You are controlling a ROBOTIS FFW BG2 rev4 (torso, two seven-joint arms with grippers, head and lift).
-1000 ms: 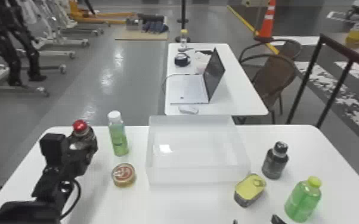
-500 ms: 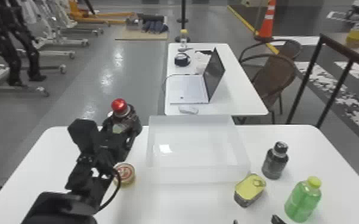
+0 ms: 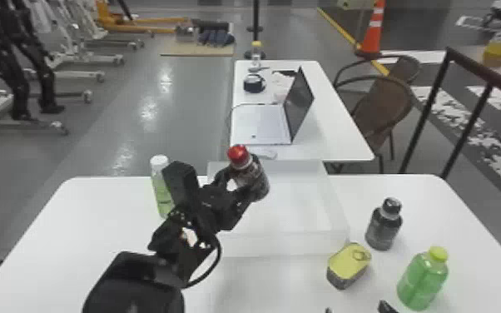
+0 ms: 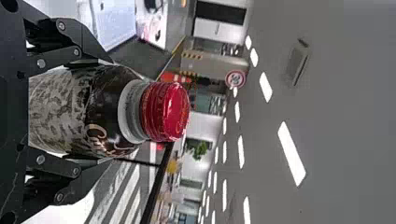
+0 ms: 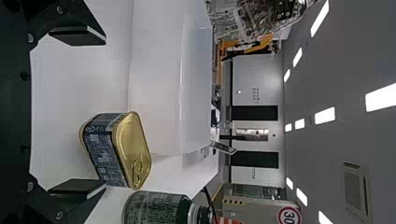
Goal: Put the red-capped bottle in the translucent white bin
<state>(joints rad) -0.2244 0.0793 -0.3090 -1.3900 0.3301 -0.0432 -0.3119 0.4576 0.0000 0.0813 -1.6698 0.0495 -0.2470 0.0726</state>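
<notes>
Now the translucent white bin (image 3: 291, 245) stands on the table (image 3: 108, 220), a yellow-topped tin (image 3: 347, 266) near its front right corner. The left gripper (image 3: 237, 185) has its jaws closed round the red-capped bottle (image 3: 257, 179), seen against the bin's left part; the right gripper's (image 3: 355, 309) jaws stand wide. Since the earlier frames, the bottle has moved rightward from beside the bin.

Past the table's (image 3: 95, 220) far edge, light is reflected by grey floor (image 3: 195, 125) (quite glossily). Behind brown chairs (image 3: 380, 104), an orange cone (image 3: 373, 35) is seen.
</notes>
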